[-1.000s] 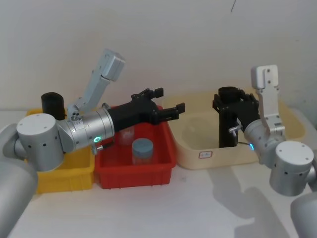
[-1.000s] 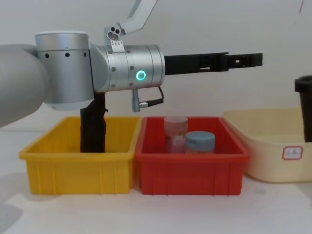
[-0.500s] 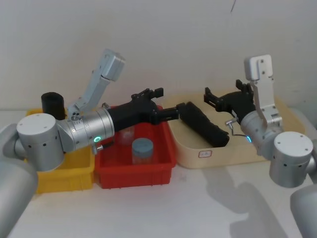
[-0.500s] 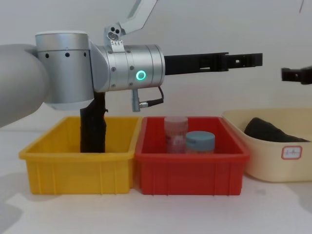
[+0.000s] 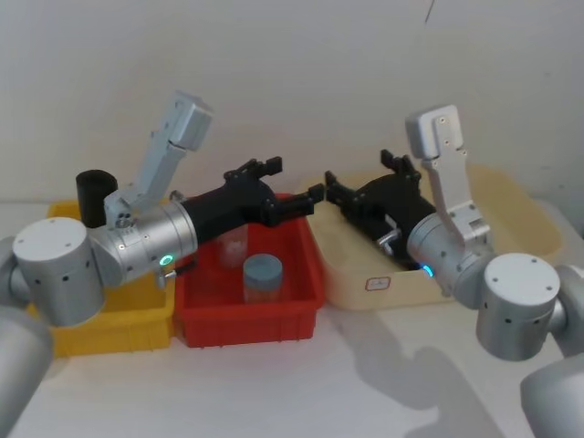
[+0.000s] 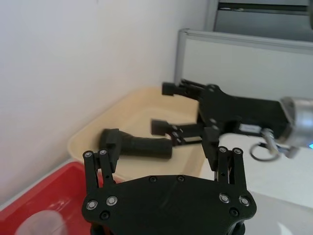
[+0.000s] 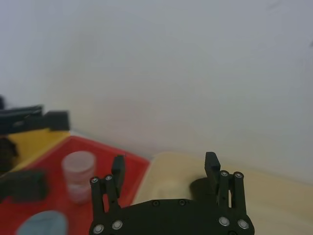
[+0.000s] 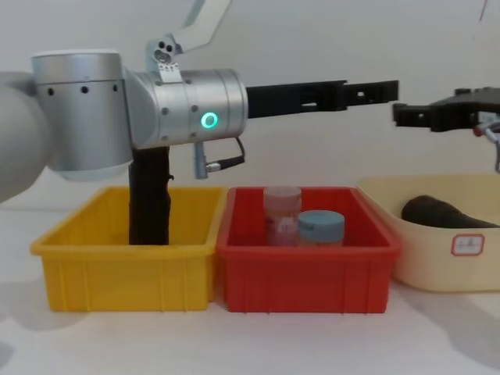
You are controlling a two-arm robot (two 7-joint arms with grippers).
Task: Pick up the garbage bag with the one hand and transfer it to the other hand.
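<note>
Both claws are hanging empty with fingers spread: the left claw (image 5: 290,181) is reaching level toward the cream tub (image 8: 426,266) and stopping just short of its left rim, while the right claw (image 6: 161,106) is hovering over the tub's left half, pointing back at its partner, tips near but not touching. The garbage bag (image 6: 139,146) is lying on its side on the tub's floor, below the right claw, with nothing gripping it.

So the step in hand is looking like the right claw moving away after letting go of the bag, not a fresh pick-up. Picking the bag up again would take a descent into the tub with fingers wide, straddling the roll across its girth and near one end, so that the other end is sticking out free for the receiving claw. The crinkly plastic would probably give under the squeeze, so the claw should be closing firmly before lifting and clearing the tub's wall on the way up. At the handover, the receiver should be gripping fully before the giver is letting go.

Against a second ago, the bag is no longer standing upright in the right claw inside the tub; half a second ago it was already down. The right claw is now hovering higher and nearer the tub's left rim, and the left arm is sitting a little farther back from the tub
</note>
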